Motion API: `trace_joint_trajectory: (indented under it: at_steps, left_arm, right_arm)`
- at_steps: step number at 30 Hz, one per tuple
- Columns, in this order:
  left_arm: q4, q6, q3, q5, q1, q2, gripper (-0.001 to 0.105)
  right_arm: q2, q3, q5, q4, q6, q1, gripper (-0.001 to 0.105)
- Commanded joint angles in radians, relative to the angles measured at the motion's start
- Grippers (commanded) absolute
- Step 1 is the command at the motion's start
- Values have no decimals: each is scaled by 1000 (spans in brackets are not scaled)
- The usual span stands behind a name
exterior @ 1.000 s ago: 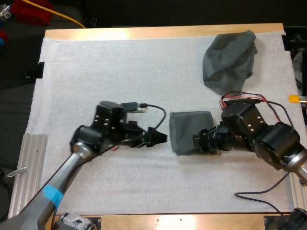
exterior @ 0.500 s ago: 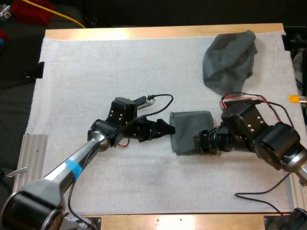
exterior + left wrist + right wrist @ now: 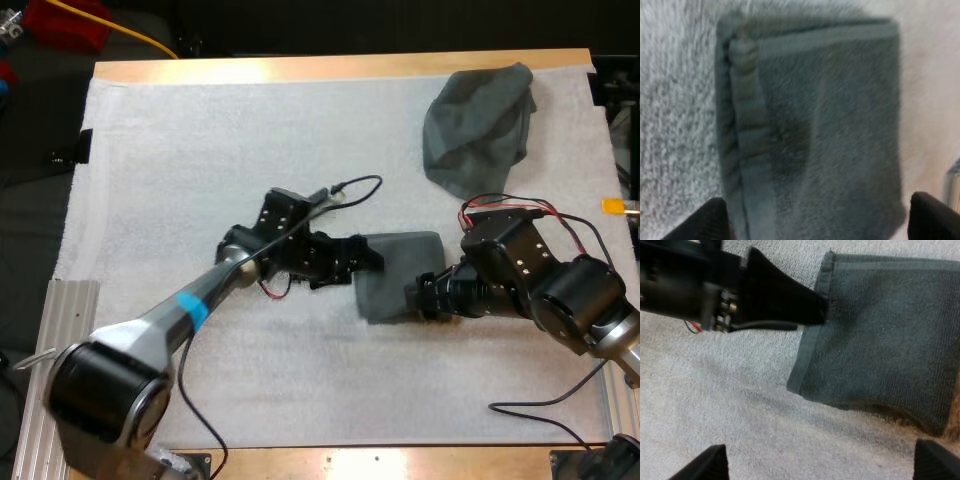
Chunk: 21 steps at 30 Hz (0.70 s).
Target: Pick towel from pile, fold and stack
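A folded dark grey-green towel [image 3: 400, 272] lies on the white mat, right of centre. My left gripper [image 3: 368, 257] is at its left edge. In the left wrist view its fingers [image 3: 712, 220] stand wide apart, open, just outside the two sides of the folded towel [image 3: 815, 125]. My right gripper [image 3: 420, 296] sits at the towel's right near side, open, with the towel [image 3: 885, 335] just ahead of it. The left gripper [image 3: 785, 302] is above the towel's left hem. A crumpled towel [image 3: 478, 125] lies at the far right.
The white mat [image 3: 200, 150] covers most of the wooden table [image 3: 330, 68]. A metal rail [image 3: 55, 350] runs along the mat's near left side.
My left arm has reached to the right across the mat, and its gripper has come up to the folded towel's left edge. The right arm and both towels have stayed put.
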Motion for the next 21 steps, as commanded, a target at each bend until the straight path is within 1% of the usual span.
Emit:
trace_joint_trajectory:
  at_steps: [1,5,8,11,16,18,21]
  left_arm:
    - [21,-8,-15,-19,-13,8,70]
    - [58,1,-31,-101,-37,27,70]
    - [58,2,-33,-135,-52,26,69]
    - [58,2,-32,-147,-67,26,69]
    - [58,-13,-35,-146,-104,58,69]
    - [74,-14,-50,-152,-115,65,69]
    - [98,-14,-83,-134,-122,85,69]
  right_arm:
    - [-13,-5,-4,12,-12,0,72]
    - [-13,-5,-4,16,-24,0,72]
    - [-13,-5,-4,16,-27,0,71]
    - [-13,-5,-4,16,-30,0,71]
    - [-13,-5,-4,16,-49,0,71]
    - [-13,-5,-4,16,-49,0,71]
    - [-13,-5,-11,16,-49,0,71]
